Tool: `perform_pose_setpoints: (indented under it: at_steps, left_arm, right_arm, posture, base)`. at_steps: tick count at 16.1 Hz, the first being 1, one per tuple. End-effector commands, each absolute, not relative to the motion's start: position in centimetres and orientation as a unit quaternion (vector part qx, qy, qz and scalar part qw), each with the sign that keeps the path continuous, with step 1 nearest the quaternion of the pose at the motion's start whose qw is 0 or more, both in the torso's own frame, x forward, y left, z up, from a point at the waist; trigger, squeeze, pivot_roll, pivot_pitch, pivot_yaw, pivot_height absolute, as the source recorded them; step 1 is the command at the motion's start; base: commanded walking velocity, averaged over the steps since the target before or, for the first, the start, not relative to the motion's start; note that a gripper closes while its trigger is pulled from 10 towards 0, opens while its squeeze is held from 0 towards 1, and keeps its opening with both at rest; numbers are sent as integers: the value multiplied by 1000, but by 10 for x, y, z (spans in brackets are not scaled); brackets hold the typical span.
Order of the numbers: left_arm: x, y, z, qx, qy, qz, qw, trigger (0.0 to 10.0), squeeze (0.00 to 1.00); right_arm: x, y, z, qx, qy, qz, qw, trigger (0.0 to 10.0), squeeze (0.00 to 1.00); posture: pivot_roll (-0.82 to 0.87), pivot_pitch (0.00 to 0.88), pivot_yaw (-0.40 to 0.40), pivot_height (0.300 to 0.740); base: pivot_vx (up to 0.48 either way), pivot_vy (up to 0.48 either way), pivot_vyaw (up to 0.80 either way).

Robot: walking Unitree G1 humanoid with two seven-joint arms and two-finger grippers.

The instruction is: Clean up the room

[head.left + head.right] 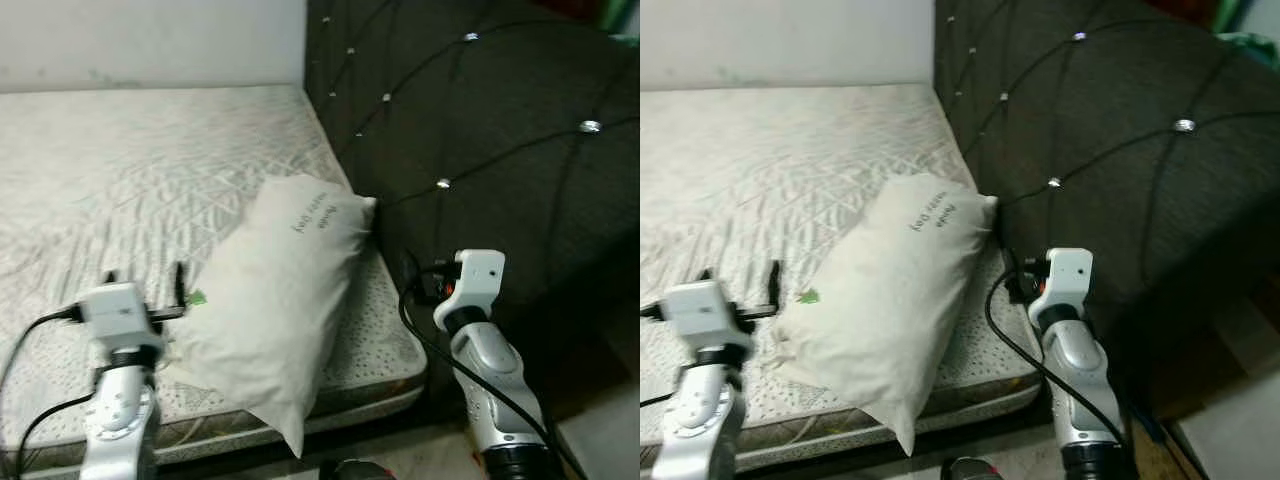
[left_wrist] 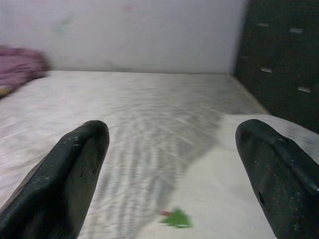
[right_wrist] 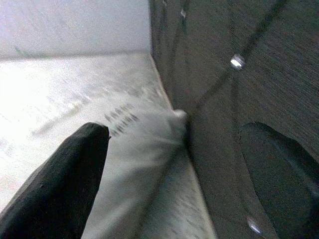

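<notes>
While both tools, left (image 1: pixel 145 285) and right (image 3: pixel 174 184), gape, the pillow (image 1: pixel 275 290) lies between them.

— What can't be made out?

— The print on the pillow (image 1: pixel 275 310) is too small to read, and its lower corner hangs past the mattress (image 1: pixel 120 170) edge into shadow. The small green print on the pillow is blurred.

— Anything cut off?

— A pink heap (image 2: pixel 20 64) runs out of the left wrist view. The right end effector (image 3: pixel 174 199) shows two blurred fingers (image 3: pixel 55 184), their bases cropped.
</notes>
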State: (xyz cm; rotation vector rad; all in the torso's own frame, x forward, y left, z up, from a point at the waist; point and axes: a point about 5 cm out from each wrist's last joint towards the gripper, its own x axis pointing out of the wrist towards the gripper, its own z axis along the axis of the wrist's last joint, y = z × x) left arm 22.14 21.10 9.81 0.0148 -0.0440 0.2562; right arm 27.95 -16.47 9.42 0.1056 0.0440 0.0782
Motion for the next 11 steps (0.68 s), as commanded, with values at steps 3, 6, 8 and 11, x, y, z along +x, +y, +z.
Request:
perform_pose_setpoints:
  at_steps: [3,6,8,11]
  left_arm:
    - [221,217,98,-13,-16,159,987,10000,0]
    - [222,216,99,-10,-17,150,988,10000,0]
    - [223,215,99,-13,-17,146,989,10000,0]
    - [225,215,99,-15,-17,138,990,10000,0]
  right_arm:
    - [281,-163,102,74,5,47,996,10000,0]
    - [286,-157,104,64,7,53,997,10000,0]
    - [285,-155,103,65,12,53,996,10000,0]
    - [284,-152,101,57,21,54,997,10000,0]
  posture:
    - [70,0,-24,740]
    - [76,0,-23,740]
    - [73,0,-21,740]
    - [65,0,-17,740]
  base:
    - [0,0,0]
    - [0,0,0]
    - [0,0,0]
    - [0,0,0]
